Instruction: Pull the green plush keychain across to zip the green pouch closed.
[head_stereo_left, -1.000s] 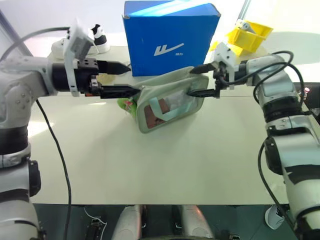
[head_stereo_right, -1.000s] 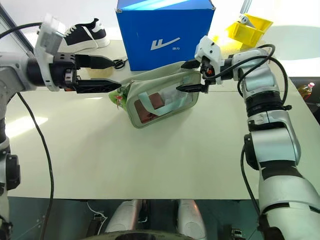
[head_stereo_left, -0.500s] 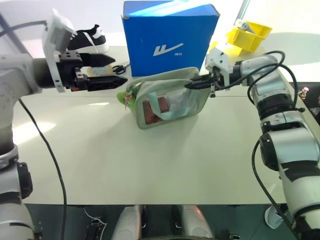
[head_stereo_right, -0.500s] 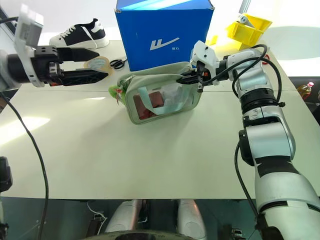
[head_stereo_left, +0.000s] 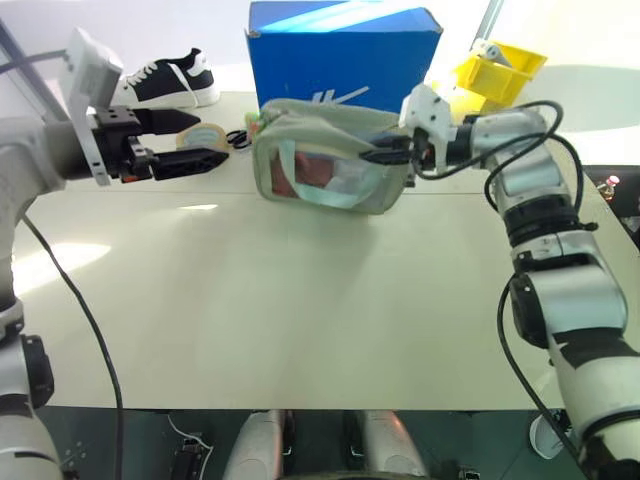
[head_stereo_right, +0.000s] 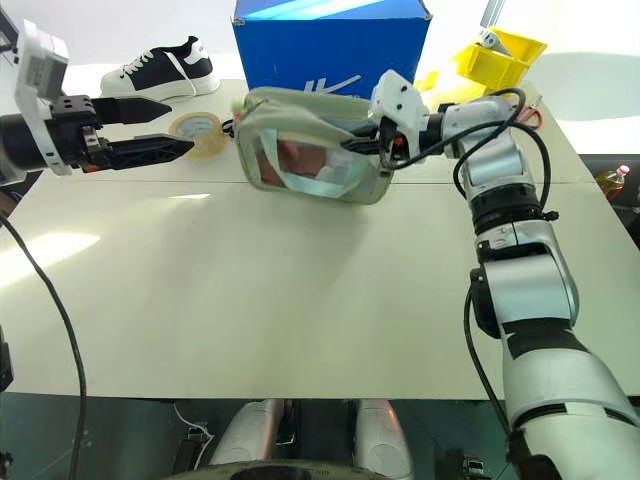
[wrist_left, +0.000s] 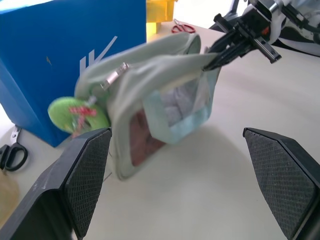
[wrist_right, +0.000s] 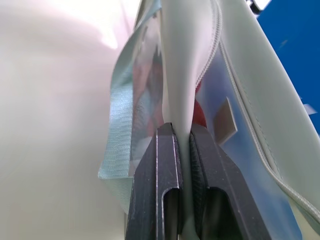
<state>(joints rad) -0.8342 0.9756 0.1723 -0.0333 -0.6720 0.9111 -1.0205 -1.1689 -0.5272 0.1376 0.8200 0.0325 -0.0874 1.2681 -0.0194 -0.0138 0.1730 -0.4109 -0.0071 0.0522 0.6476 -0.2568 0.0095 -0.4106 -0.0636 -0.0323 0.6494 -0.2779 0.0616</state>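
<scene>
The green pouch (head_stereo_left: 320, 165) hangs tilted just above the table in front of the blue box, its clear window facing me with red and teal contents inside. My right gripper (head_stereo_left: 372, 156) is shut on the pouch's top fabric at its right end (wrist_right: 182, 135). The green plush keychain (wrist_left: 77, 111) dangles from the zipper pull at the pouch's left end. My left gripper (head_stereo_left: 215, 138) is open and stands apart to the left of the pouch, pointing toward it, with nothing between its fingers (wrist_left: 85, 180).
A blue cardboard box (head_stereo_left: 340, 50) stands right behind the pouch. A black-and-white sneaker (head_stereo_left: 165, 80), a tape roll (head_stereo_right: 195, 128) and scissors (wrist_left: 11, 155) lie at the back left. Yellow bins (head_stereo_left: 495, 65) sit at the back right.
My right gripper has shut on the pouch's right end and lifted it toward the blue box. The left gripper has drawn back to the left, away from the pouch.
</scene>
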